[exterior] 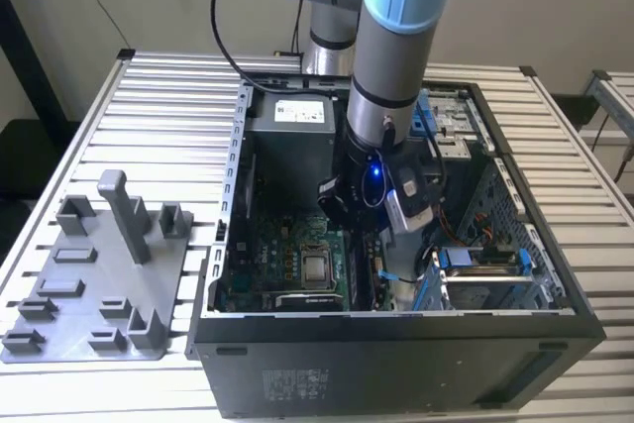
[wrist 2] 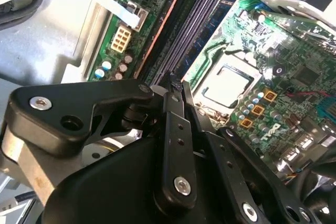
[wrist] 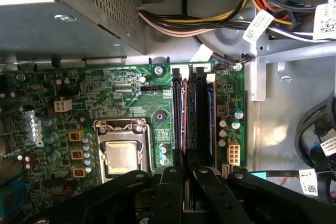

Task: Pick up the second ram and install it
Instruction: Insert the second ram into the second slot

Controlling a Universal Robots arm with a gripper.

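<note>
Reaching down into the open computer case (exterior: 396,354) on the slatted surface (exterior: 168,106), with the arm (exterior: 391,47) and its wrist covering most of the tool (exterior: 355,213) and the memory slots in the exterior view; closing the tool (wrist: 188,170) narrowly on the second ram (wrist: 181,119), which is standing on edge in a slot of the green motherboard (wrist: 115,95) between the processor socket (wrist: 123,156) and the case's side wall, its thin copper-coloured edge running straight in between the black fingers (wrist: 170,187); hiding the held end of the stick behind those fingers, so not showing how deep that end is sitting in the slot; showing the same stick (wrist 2: 163,30) in the second wrist view as a long slanted line ending at the tool (wrist 2: 173,83), beside dark slots (wrist 2: 202,19); leaving a bluish strip (wrist: 211,119) in a nearby slot too narrow to make out as a stick or not; crowding in around the board the grey power-supply box (wrist: 63,19) and a bundle of coloured cables (wrist: 210,22), cut off at the picture's edge; keeping the grey fixture tray (exterior: 89,284) with upright posts well apart, outside the case on the exterior view's left
</note>
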